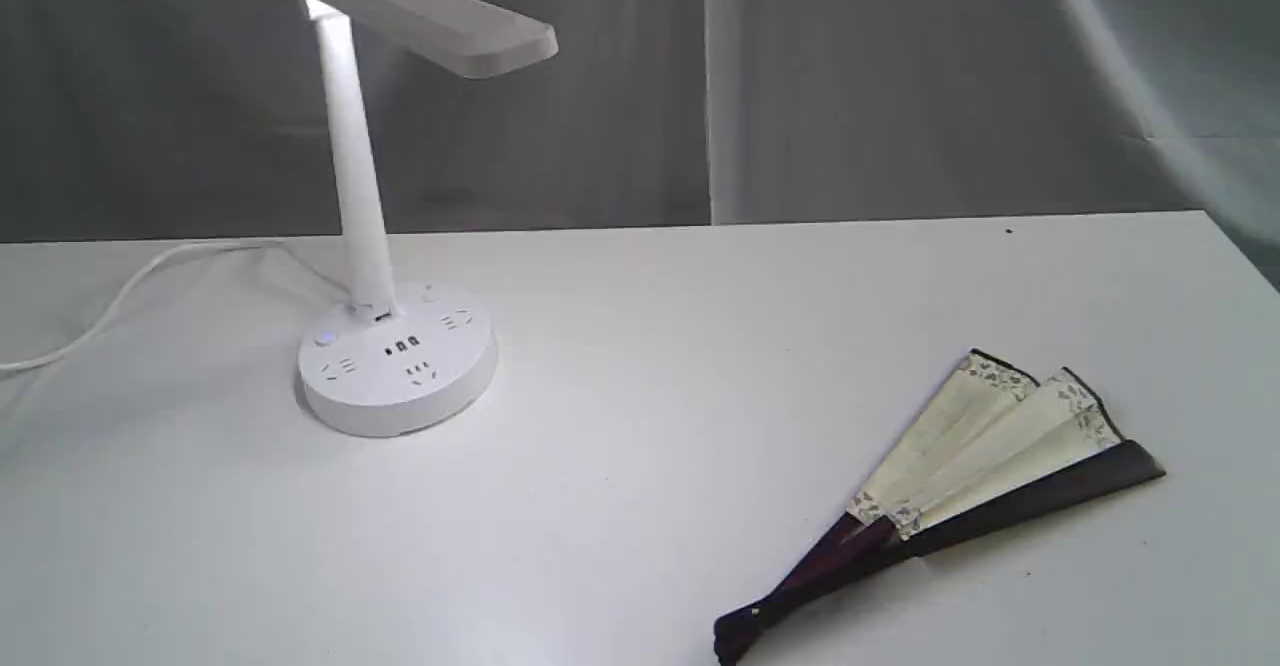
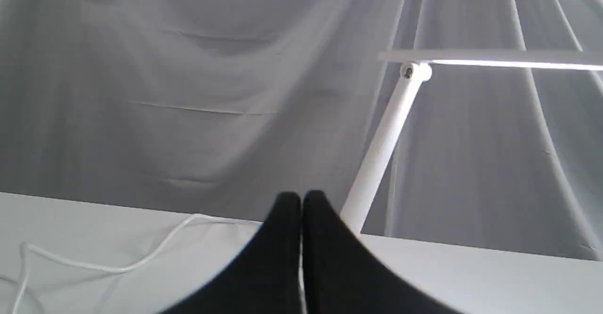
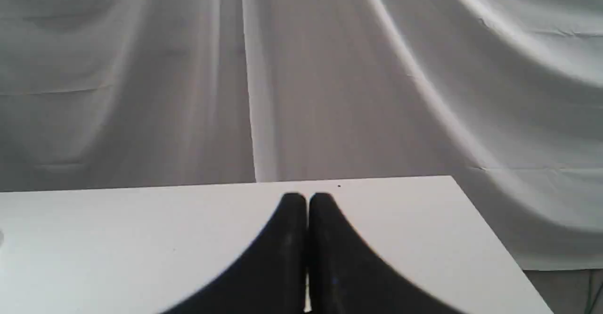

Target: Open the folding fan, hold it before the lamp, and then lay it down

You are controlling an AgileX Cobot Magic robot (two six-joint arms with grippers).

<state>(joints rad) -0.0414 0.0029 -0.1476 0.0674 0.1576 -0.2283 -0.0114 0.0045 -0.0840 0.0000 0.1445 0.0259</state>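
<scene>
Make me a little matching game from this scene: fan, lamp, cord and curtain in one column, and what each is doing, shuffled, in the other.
Things:
1. folding fan
2. lamp
3. cord
4. curtain

States:
A. stands upright, lit under its head
B. hangs grey at the back
C. lies flat, only partly spread
D. trails away to the left edge of the exterior view

Pairs: 1-C, 2-A, 3-D, 4-B

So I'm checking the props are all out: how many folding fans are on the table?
1. The folding fan lies partly spread on the table's near right, well apart from the lamp at the left. Neither wrist view shows another.
</scene>
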